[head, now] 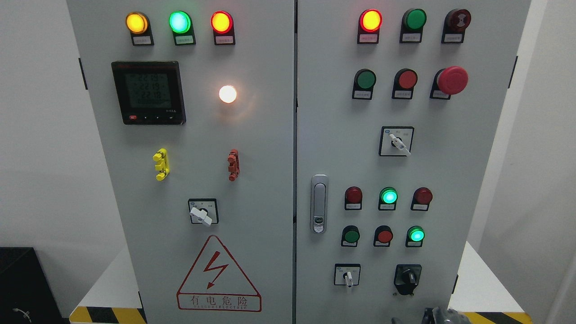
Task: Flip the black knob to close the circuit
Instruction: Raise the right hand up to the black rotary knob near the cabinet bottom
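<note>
The black knob [407,277] sits on its black plate at the lower right of the grey cabinet's right door [477,189]. Its handle points up and slightly left. Just below it, at the bottom edge of the head view, the grey top of my right hand [440,315] pokes into the picture, a short way under and right of the knob and not touching it. Most of that hand is cut off by the frame. My left arm does not show.
Left of the knob is a white selector switch [347,275]; another white selector [397,141] is higher up. Lit green lamps [389,196] and red and green push buttons surround them. A red mushroom stop button [452,80] juts out. A door handle [319,203] stands near the centre seam.
</note>
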`<state>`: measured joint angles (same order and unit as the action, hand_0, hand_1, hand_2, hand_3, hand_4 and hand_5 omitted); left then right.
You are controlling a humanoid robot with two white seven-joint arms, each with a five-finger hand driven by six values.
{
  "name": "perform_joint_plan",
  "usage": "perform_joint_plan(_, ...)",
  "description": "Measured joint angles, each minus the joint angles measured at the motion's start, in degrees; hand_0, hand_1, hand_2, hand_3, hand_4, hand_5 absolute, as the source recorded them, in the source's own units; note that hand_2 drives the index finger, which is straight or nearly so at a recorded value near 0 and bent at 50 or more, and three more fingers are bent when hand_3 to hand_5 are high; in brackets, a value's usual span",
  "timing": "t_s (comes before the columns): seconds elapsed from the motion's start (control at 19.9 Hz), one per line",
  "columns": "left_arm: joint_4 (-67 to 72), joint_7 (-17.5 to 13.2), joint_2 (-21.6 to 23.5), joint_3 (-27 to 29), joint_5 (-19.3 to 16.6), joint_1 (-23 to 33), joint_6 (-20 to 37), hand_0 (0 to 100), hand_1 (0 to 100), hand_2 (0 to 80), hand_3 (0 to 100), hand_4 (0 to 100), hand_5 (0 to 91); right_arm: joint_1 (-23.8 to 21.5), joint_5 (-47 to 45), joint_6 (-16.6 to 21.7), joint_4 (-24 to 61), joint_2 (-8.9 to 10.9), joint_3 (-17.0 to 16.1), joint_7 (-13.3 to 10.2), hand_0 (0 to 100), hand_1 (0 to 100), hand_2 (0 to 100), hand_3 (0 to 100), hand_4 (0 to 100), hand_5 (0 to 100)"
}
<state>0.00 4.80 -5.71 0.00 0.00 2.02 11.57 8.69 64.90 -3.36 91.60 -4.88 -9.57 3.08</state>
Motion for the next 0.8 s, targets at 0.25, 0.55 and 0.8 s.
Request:
perform_joint_plan(0.25,0.00,0.07,0.00,0.00,0.00,0.00,0.01,12,56,0.0,0,0,0.0,1.02,0.15,-1.33,0.57,0.04,-0.03,0.69,0,16,82,100,82,81)
perform_joint_plan(0.55,0.00,0.17,0.00,0.00,0.00,0.00,0.09,12,56,0.0,0,0,0.0,1.46,0.93,-3.00,1.59,-0.15,-0.05,1.04,0,17,82,100,82,81)
perform_joint_plan(0.8,0.00,0.01,0.00,0.00,0.00,0.00,0.34,12,56,0.0,0,0,0.0,1.58,2.19,-4.09,2.70,-0.52,-0.09,1.47,0,17,82,100,82,81)
